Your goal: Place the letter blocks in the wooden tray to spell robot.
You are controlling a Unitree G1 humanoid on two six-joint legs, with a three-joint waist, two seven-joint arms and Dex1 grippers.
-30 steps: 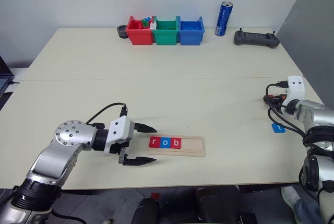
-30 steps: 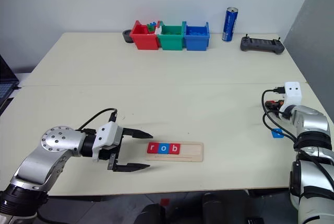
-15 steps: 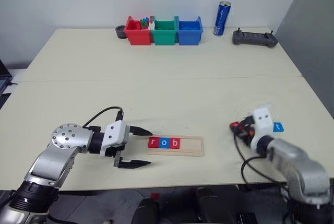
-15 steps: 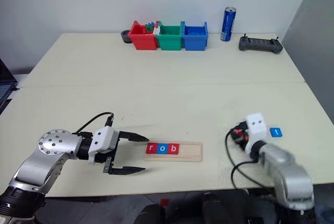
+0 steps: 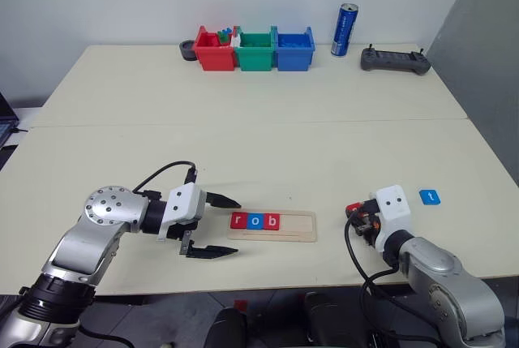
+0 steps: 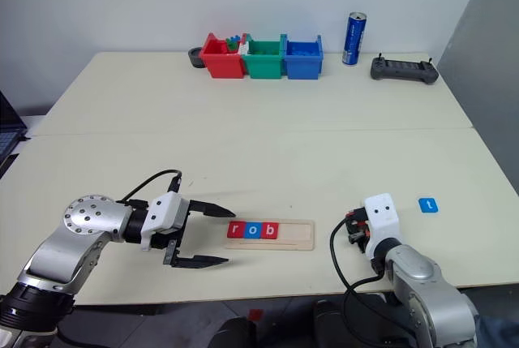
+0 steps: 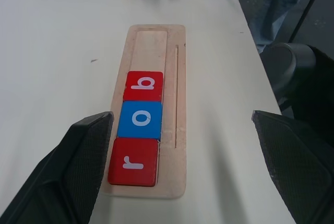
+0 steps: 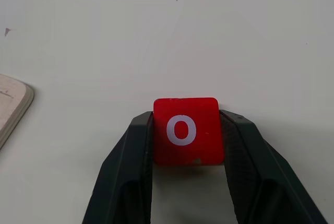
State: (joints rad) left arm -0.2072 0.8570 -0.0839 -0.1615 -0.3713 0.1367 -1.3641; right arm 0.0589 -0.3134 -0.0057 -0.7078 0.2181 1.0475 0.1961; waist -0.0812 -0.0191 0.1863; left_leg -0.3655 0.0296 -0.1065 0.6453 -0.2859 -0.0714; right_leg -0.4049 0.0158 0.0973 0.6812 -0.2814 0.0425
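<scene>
The wooden tray [image 5: 292, 227] lies near the table's front edge with three letter blocks in its left part: a red r [image 7: 133, 162], a blue o [image 7: 140, 120] and a red b [image 7: 143, 86]. My left gripper [image 5: 238, 225] is open at the tray's left end, one finger on each side of it. My right gripper [image 8: 186, 124] hangs low over the table just right of the tray, shut on a red o block [image 8: 183, 113]. A blue t block [image 5: 430, 196] lies flat on the table further right.
At the back stand a red bin [image 5: 215, 49], a green bin [image 5: 256, 49] and a blue bin [image 5: 295, 49], with a dark bowl [image 5: 189, 48] to their left. A blue can [image 5: 346, 30] and a black controller [image 5: 395, 59] are at the back right.
My right arm has swung in from the table's right edge towards the tray, carrying the red o block. The left gripper has stayed open at the tray's left end.
</scene>
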